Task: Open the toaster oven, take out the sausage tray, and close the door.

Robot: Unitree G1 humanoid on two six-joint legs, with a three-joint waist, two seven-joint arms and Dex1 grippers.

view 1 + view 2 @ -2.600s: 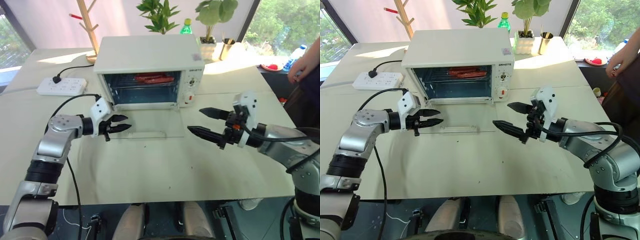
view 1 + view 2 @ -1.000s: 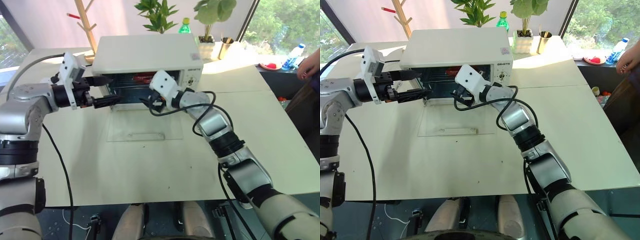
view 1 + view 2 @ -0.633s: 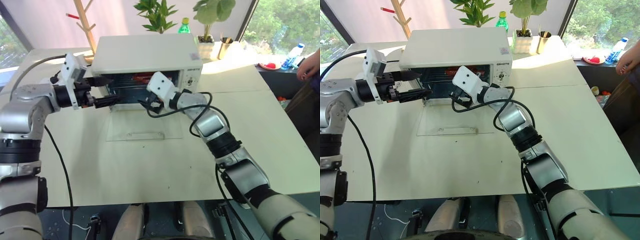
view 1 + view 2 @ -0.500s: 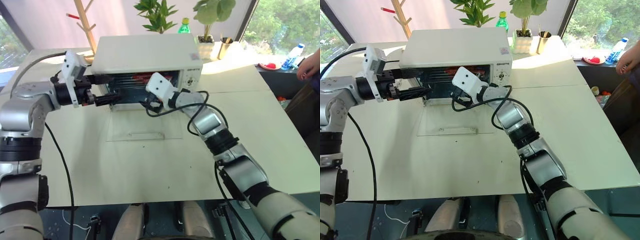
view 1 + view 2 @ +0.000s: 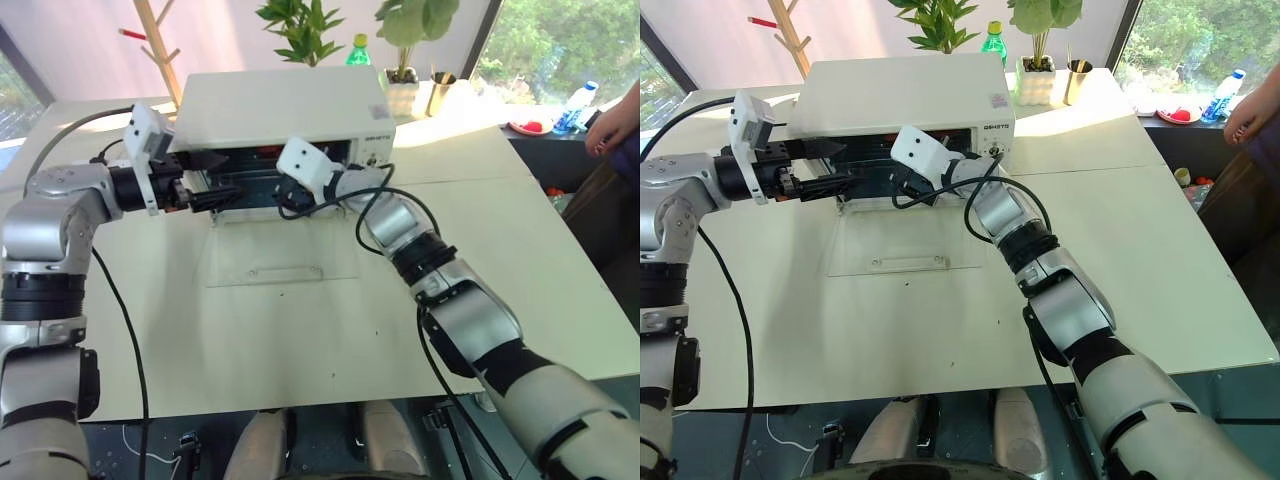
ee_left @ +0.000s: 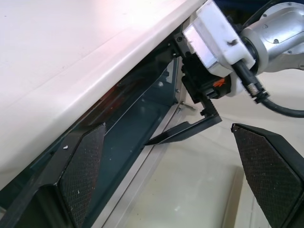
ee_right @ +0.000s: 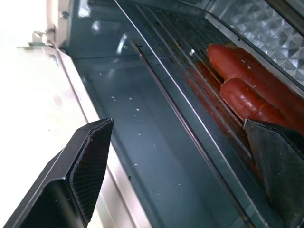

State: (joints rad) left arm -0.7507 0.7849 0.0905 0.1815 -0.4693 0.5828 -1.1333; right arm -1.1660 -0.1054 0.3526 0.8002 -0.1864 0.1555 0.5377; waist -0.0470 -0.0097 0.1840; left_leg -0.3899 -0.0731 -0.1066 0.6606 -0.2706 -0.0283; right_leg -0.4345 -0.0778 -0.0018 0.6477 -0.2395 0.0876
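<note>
Sunlit cream table (image 5: 500, 250) before windows (image 5: 560, 40) with greenery outside, potted plants (image 5: 300, 25) at the back.

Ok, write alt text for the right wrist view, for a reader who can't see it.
Seen from the open right gripper, whose two black fingers frame the shot: the inside of the open toaster oven, where reddish-brown sausages lie on the sausage tray.

Both arms are raised and reach toward the middle of the frame. The left pincer (image 5: 215, 193), at the centre left, points nearly level toward the right, its two black fingers spread wide with nothing between them. The right arm stretches from the lower right up to the centre, where the right pincer (image 5: 285, 203) also stands wide open, holding nothing.
</note>
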